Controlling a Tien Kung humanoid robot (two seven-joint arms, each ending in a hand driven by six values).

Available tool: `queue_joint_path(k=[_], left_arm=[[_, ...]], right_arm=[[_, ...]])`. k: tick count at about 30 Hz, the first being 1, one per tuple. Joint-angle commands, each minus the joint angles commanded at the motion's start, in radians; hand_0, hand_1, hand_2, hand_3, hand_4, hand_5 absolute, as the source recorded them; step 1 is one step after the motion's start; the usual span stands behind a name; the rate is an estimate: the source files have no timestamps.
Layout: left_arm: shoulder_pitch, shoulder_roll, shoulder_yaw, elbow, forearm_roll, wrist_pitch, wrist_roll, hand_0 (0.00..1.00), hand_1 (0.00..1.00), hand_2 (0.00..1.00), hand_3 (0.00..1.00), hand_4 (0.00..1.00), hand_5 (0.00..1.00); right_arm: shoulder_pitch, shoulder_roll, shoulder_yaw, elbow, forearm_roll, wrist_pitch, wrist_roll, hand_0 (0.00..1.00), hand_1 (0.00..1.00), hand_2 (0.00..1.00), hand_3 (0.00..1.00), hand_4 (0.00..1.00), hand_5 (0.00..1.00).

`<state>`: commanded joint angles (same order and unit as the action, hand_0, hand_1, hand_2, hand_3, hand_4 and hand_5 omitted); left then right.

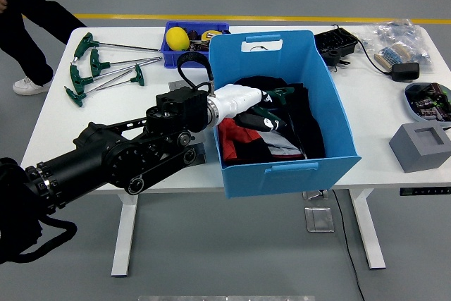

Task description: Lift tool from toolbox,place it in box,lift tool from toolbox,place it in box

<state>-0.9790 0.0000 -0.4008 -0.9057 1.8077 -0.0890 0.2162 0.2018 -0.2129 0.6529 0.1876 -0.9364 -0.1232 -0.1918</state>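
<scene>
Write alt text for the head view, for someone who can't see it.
The left robot hand reaches into a blue box on a white table, releasing a green-handled tool above dark cloth. Green-handled T-wrenches and a small blue toolbox lie behind.

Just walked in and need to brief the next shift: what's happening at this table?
The robot's left hand is reaching into the big blue box, releasing a green-handled tool over the dark cloth inside. More green T-handle tools lie on the table's far left, beside a small blue bin. A person stands off the far left corner, handling nothing.
</scene>
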Motion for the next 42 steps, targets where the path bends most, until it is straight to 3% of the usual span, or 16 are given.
queue_joint_path(k=[1, 2, 8, 11, 19, 20, 25, 26, 29, 31, 32, 36, 39, 42], left_arm=[[0.001, 0.000, 0.001, 0.001, 0.046, -0.002, 0.002, 0.891, 0.933, 0.998, 0.791, 0.827, 0.998], [0.002, 0.000, 0.001, 0.002, 0.091, -0.002, 0.003, 0.998, 0.998, 0.998, 0.794, 0.830, 0.998], [0.011, 0.000, -0.017, 0.001, 0.351, 0.025, -0.009, 0.998, 0.998, 0.998, 0.786, 0.830, 0.998], [0.021, 0.000, -0.036, -0.002, 0.461, 0.075, -0.028, 0.998, 0.998, 0.998, 0.786, 0.830, 0.998], [0.076, 0.000, -0.153, -0.047, 0.461, 0.248, -0.080, 0.998, 0.998, 0.998, 0.767, 0.821, 0.998], [0.086, 0.000, -0.172, -0.058, 0.461, 0.259, -0.082, 0.872, 0.859, 0.884, 0.713, 0.827, 0.808], [0.153, 0.018, -0.306, -0.132, 0.461, 0.313, -0.102, 0.872, 0.859, 0.884, 0.713, 0.827, 0.808], [0.165, 0.020, -0.330, -0.145, 0.461, 0.321, -0.106, 0.731, 0.725, 0.765, 0.700, 0.827, 0.753], [0.204, 0.030, -0.407, -0.193, 0.417, 0.350, -0.123, 0.731, 0.725, 0.765, 0.700, 0.827, 0.753], [0.234, 0.040, -0.462, -0.235, 0.344, 0.359, -0.147, 0.731, 0.725, 0.765, 0.700, 0.827, 0.753], [0.250, 0.046, -0.487, -0.257, 0.309, 0.362, -0.157, 0.385, 0.570, 0.629, 0.631, 0.748, 0.570], [0.312, 0.084, -0.550, -0.341, 0.181, 0.367, -0.186, 0.385, 0.570, 0.629, 0.631, 0.748, 0.570], [0.374, 0.121, -0.593, -0.398, 0.081, 0.339, -0.215, 0.342, 0.538, 0.601, 0.635, 0.754, 0.572], [0.426, 0.140, -0.636, -0.430, 0.018, 0.301, -0.220, 0.342, 0.538, 0.601, 0.635, 0.754, 0.572]], right_arm=[[0.000, 0.000, 0.000, 0.000, 0.000, 0.000, 0.000, 0.628, 0.627, 0.683, 0.550, 0.805, 0.638], [-0.001, 0.000, 0.000, 0.000, 0.001, 0.000, 0.000, 0.625, 0.627, 0.683, 0.550, 0.805, 0.638], [-0.003, 0.000, 0.001, 0.000, -0.001, 0.000, -0.001, 0.624, 0.626, 0.683, 0.550, 0.805, 0.639], [-0.002, 0.000, -0.001, 0.000, 0.003, -0.001, 0.000, 0.624, 0.626, 0.683, 0.550, 0.805, 0.639], [-0.001, 0.001, -0.011, -0.001, 0.023, -0.003, 0.005, 0.624, 0.626, 0.683, 0.550, 0.805, 0.640], [-0.002, 0.001, -0.011, -0.002, 0.025, -0.004, 0.005, 0.622, 0.626, 0.682, 0.550, 0.805, 0.640], [-0.002, 0.001, -0.015, -0.003, 0.036, -0.005, 0.008, 0.622, 0.626, 0.682, 0.550, 0.805, 0.640], [-0.002, 0.000, -0.015, -0.003, 0.036, -0.005, 0.009, 0.622, 0.626, 0.682, 0.550, 0.805, 0.641], [0.000, 0.000, -0.018, -0.003, 0.042, -0.006, 0.011, 0.622, 0.626, 0.682, 0.550, 0.805, 0.641], [0.001, -0.001, -0.020, -0.003, 0.046, -0.006, 0.013, 0.622, 0.626, 0.682, 0.550, 0.805, 0.641], [0.001, -0.001, -0.020, -0.003, 0.047, -0.007, 0.013, 0.622, 0.624, 0.682, 0.550, 0.805, 0.641], [0.001, -0.001, -0.016, -0.004, 0.049, -0.008, 0.014, 0.622, 0.624, 0.682, 0.550, 0.805, 0.641], [0.000, 0.002, -0.005, -0.005, 0.041, -0.009, 0.013, 0.622, 0.625, 0.682, 0.550, 0.804, 0.641], [-0.002, 0.004, 0.006, -0.005, 0.026, -0.007, 0.009, 0.622, 0.625, 0.682, 0.550, 0.804, 0.641]])
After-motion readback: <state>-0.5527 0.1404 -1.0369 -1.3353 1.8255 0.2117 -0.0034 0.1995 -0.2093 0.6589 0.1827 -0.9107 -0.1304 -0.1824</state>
